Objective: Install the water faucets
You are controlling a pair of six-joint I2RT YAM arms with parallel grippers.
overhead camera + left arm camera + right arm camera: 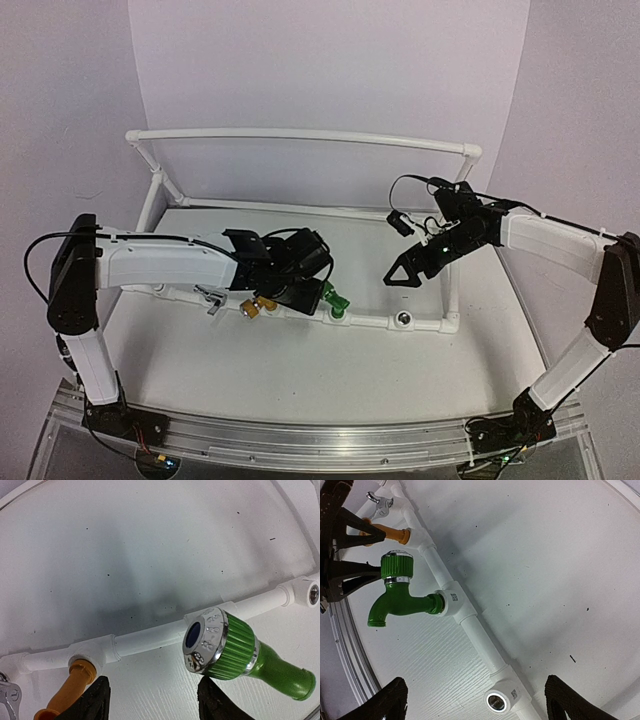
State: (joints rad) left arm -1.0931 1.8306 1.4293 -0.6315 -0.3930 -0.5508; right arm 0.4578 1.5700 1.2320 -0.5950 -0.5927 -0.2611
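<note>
The green faucet [335,300] sits screwed into a socket of the white front pipe [372,322], spout to the right; it also shows in the left wrist view [240,655] and the right wrist view [400,597]. The brass-yellow faucet [258,306] and the silver faucet [212,298] sit in sockets further left. My left gripper [300,285] is open and empty, and its right fingertip [215,702] is just below the green knob. My right gripper [405,270] is open and empty above the free socket [497,701].
The white pipe frame's high back rail [300,135] and side posts fence the white table. The free metal-lined socket [404,320] is at the front pipe's right end. An aluminium rail [300,440] runs along the near edge.
</note>
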